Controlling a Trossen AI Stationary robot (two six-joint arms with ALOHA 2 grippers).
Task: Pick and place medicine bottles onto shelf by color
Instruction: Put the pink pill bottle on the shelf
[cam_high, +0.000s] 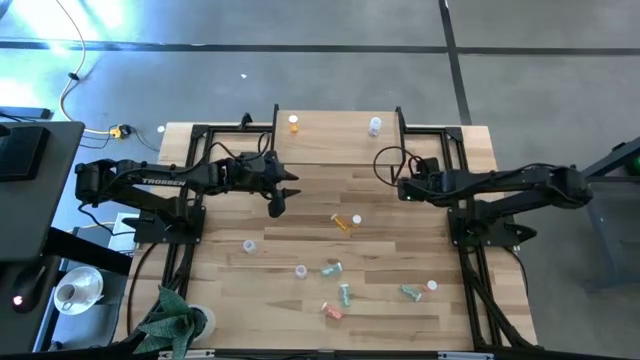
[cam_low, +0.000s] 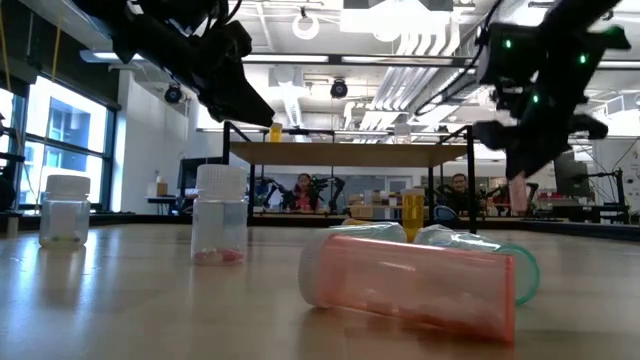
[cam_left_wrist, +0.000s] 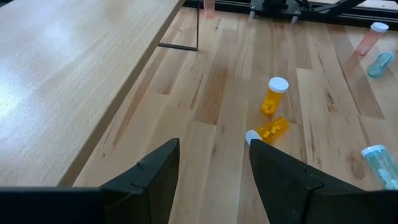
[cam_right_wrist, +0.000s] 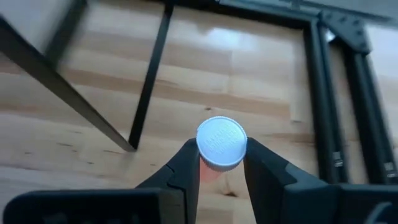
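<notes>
The shelf (cam_high: 335, 135) stands at the table's far middle, with an orange bottle (cam_high: 293, 123) upright near its left end and a clear bottle (cam_high: 375, 125) upright near its right end. My right gripper (cam_high: 403, 188) is just near of the shelf's right end, shut on a pink bottle with a white cap (cam_right_wrist: 221, 143). My left gripper (cam_high: 278, 205) is open and empty above the table, near of the shelf's left end. Two orange bottles lie ahead of it, one upright (cam_left_wrist: 275, 94) and one on its side (cam_left_wrist: 268, 130). My right gripper pinches the pink bottle between its two fingers, just under the white cap (cam_right_wrist: 221, 160). The fingers come from above, pointing down. The bottle stays upright, cap up. In the low view its pink body (cam_low: 518, 195) hangs below the fingers, clear of the table.
Loose bottles lie on the table's near half: clear ones (cam_high: 249, 245) (cam_high: 299, 270), green ones (cam_high: 331, 268) (cam_high: 345, 294) (cam_high: 410, 292) and a pink one (cam_high: 331, 311). The shelf's black legs (cam_right_wrist: 149, 81) stand close to my right gripper. A green plant is at the near left corner.
</notes>
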